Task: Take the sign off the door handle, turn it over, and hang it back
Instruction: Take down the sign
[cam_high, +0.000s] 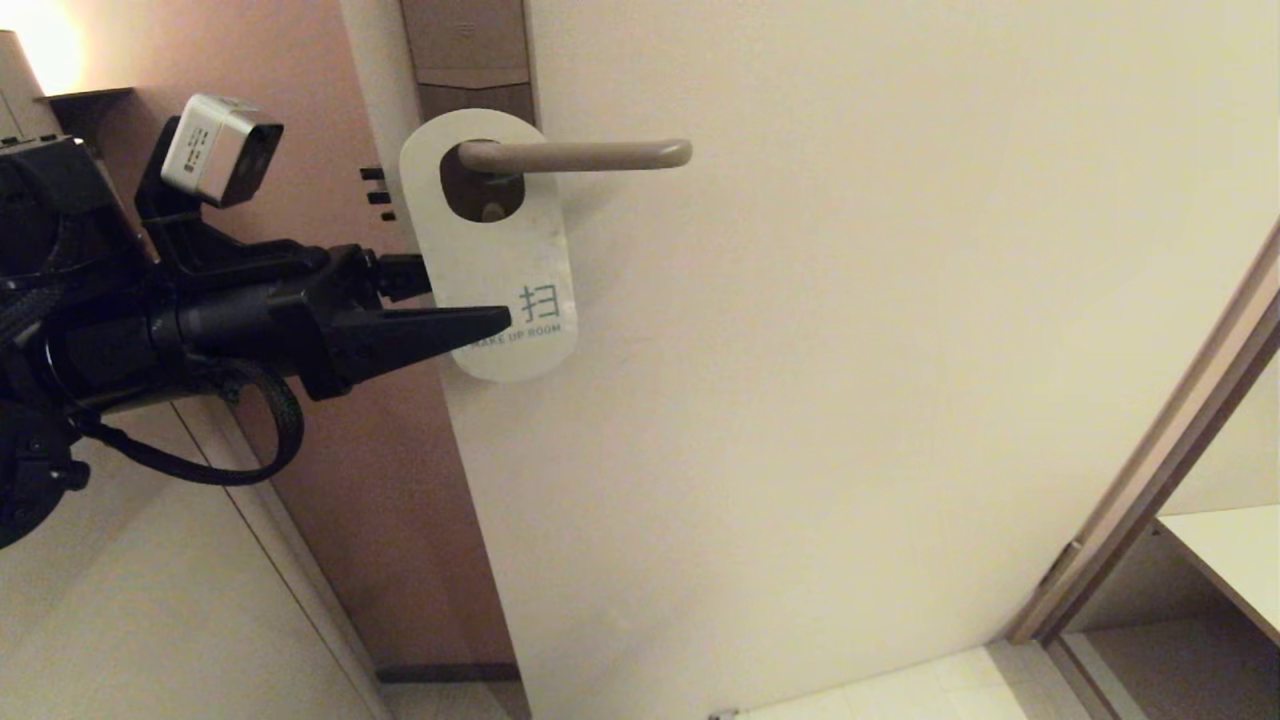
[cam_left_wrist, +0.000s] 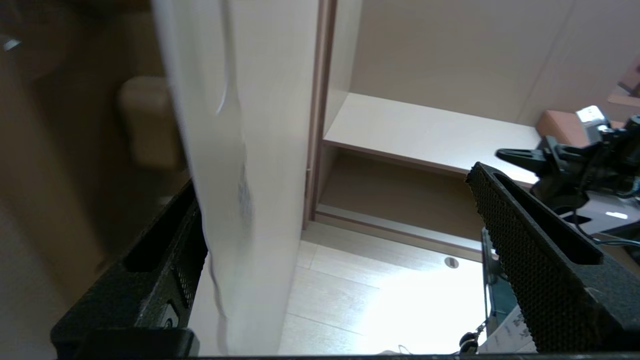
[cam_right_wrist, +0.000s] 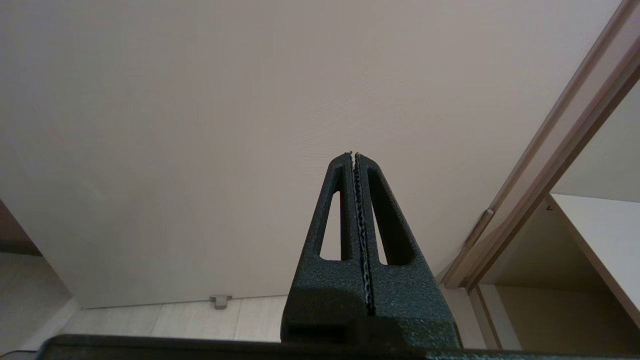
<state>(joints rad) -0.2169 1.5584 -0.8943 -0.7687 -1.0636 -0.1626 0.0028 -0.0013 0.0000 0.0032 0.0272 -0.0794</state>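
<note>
L pincer (cam_high: 470, 322) open at 1 sign (cam_high: 487, 245) — 1 door handle (cam_high: 575, 154).

Left claw (cam_high: 470, 325) hides sign's (cam_high: 490, 230) large text start, before "扫".

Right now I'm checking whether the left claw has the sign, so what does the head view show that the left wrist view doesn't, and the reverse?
Head view only: the handle through the sign's hole, and the MAKE UP ROOM face. Left wrist view only: the left claw's fingers wide apart, the sign's edge against one finger, and the right claw far off. Both: the sign, the left claw at its lower part, the door.
</note>
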